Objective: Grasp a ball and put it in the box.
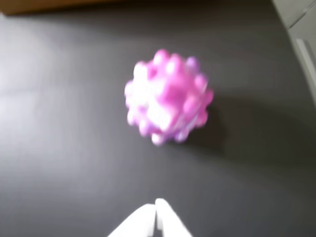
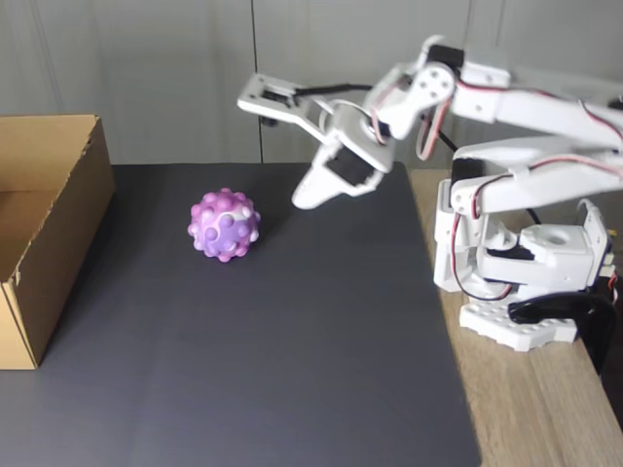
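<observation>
The bumpy ball point(image 2: 224, 225), marbled purple, pink and white, rests on the black mat a little right of the brown cardboard box point(image 2: 68, 224). My white gripper point(image 2: 304, 199) hangs in the air to the right of the ball and slightly above it, not touching it. In the wrist view the ball point(image 1: 168, 98) lies ahead of the gripper point(image 1: 156, 205), whose two white fingertips meet with nothing between them. A brown strip of the box point(image 1: 49, 5) shows along the top edge there.
The black mat point(image 2: 292, 370) covers most of the table. The arm's white base point(image 2: 526, 282) stands on the bare wooden strip point(image 2: 545, 409) at the right. A grey wall runs behind.
</observation>
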Controlling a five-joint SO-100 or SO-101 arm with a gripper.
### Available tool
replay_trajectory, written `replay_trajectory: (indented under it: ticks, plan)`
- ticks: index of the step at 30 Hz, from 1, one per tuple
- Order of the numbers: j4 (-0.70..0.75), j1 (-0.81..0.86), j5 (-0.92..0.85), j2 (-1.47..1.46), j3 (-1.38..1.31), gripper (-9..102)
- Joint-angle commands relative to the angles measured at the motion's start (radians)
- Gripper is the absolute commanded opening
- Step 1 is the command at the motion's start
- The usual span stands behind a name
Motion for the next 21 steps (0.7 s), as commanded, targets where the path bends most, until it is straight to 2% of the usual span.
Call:
replay_trajectory:
  ticks: [1, 7, 15, 21]
  plan:
    - [-0.106, 0.02, 0.008, -0.147, -0.138, 0]
    - [-0.221, 0.06, 0.009, -0.407, -0.331, 0]
    - [-0.29, 0.11, 0.02, -0.584, -0.411, 0]
    - [-0.324, 0.124, 0.029, -0.666, -0.411, 10]
